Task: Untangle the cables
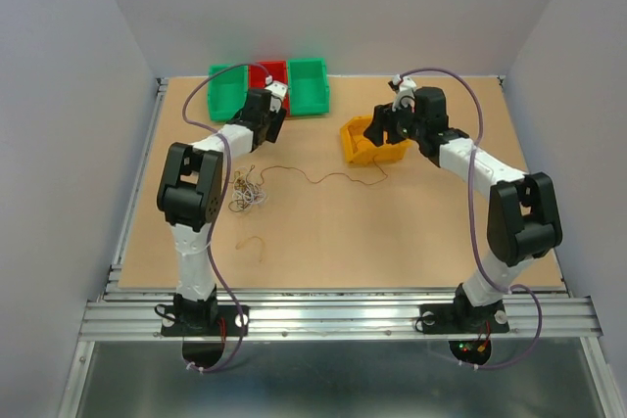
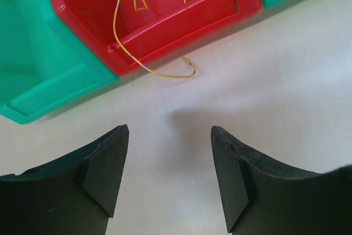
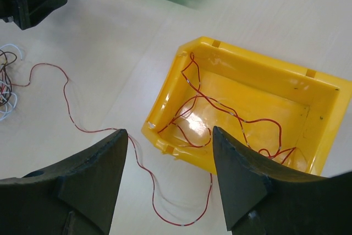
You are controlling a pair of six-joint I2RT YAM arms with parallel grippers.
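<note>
A knot of thin white, dark and orange cables (image 1: 247,192) lies on the table beside the left arm; it also shows at the left edge of the right wrist view (image 3: 6,78). A red cable (image 1: 323,179) runs from it into the yellow bin (image 1: 372,141), where it coils (image 3: 220,115). A yellow cable (image 2: 154,31) lies in the red bin (image 2: 165,15) with one end hanging out onto the table. A small orange cable (image 1: 255,245) lies alone at the front. My left gripper (image 2: 169,136) is open and empty in front of the red bin. My right gripper (image 3: 169,136) is open above the yellow bin's front edge.
Two green bins (image 1: 227,91) (image 1: 308,85) flank the red bin (image 1: 266,75) at the back of the table. The yellow bin (image 3: 247,75) sits back right of centre. Metal rails (image 1: 333,315) run along the near edge.
</note>
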